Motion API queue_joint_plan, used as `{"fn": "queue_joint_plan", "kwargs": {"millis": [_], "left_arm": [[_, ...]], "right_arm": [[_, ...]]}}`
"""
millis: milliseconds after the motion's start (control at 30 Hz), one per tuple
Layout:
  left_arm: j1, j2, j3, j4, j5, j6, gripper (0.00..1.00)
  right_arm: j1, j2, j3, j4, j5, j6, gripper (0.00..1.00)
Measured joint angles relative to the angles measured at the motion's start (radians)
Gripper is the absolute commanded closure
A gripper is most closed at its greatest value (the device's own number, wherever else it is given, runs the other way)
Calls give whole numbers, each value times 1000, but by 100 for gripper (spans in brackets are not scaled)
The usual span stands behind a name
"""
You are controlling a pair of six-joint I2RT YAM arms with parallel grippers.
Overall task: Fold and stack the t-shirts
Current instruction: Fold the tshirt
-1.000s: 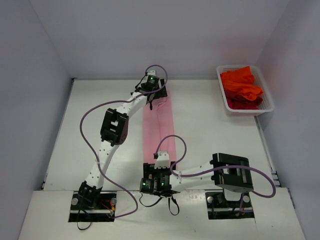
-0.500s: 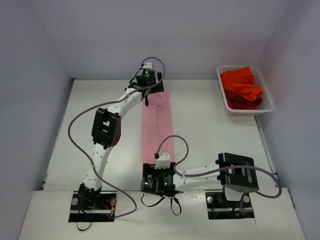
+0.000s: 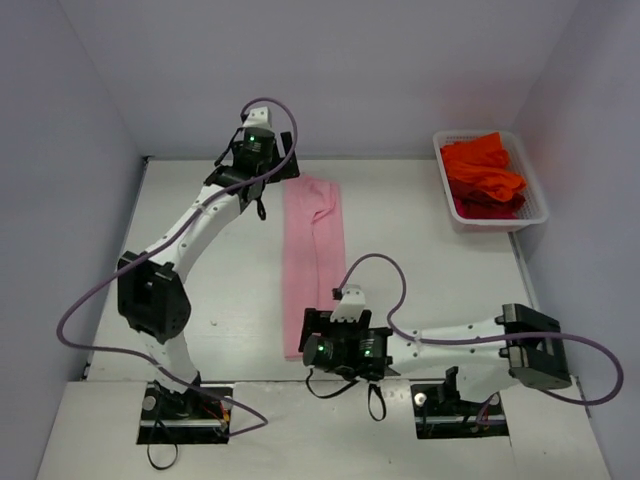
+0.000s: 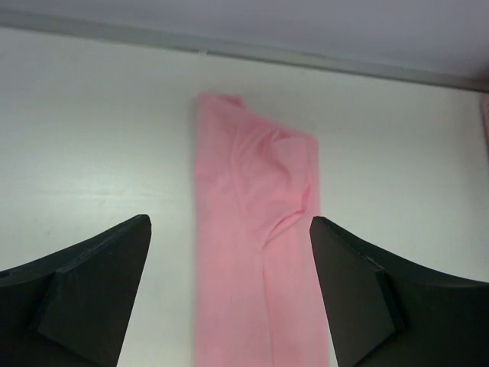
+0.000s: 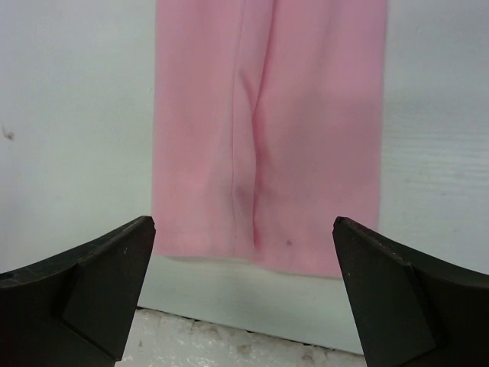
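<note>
A light pink t-shirt (image 3: 313, 265) lies flat on the white table, folded into a long narrow strip running from the far side to the near edge. My left gripper (image 3: 262, 185) hovers open just left of the strip's far end (image 4: 256, 191), holding nothing. My right gripper (image 3: 314, 350) is open above the near hem (image 5: 263, 237), with nothing between its fingers. In both wrist views, the left gripper (image 4: 229, 225) and the right gripper (image 5: 243, 225) frame the cloth without touching it. Bright orange-red t-shirts (image 3: 484, 172) are piled in the basket.
A white mesh basket (image 3: 535, 215) stands at the table's far right corner against the wall. Pale walls close in the table at the back and on both sides. The table's near edge (image 5: 252, 325) runs just below the shirt's hem.
My left arm has swung left, off the far end of the pink shirt. The right arm's elbow has moved right, its gripper shifting slightly right at the near hem. The strip lies uncovered.
</note>
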Motion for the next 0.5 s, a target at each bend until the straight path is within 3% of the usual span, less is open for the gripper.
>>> {"fn": "queue_joint_plan", "kwargs": {"millis": [233,500], "left_arm": [[-7,-200,-309,-63,-35,-60,19],[-73,-464,-573,-148,-69,-177,19]], "right_arm": [[-98,-177,-15,-34,8,-89,2],[-150,-196,-44,-49,-10,-134,3]]}}
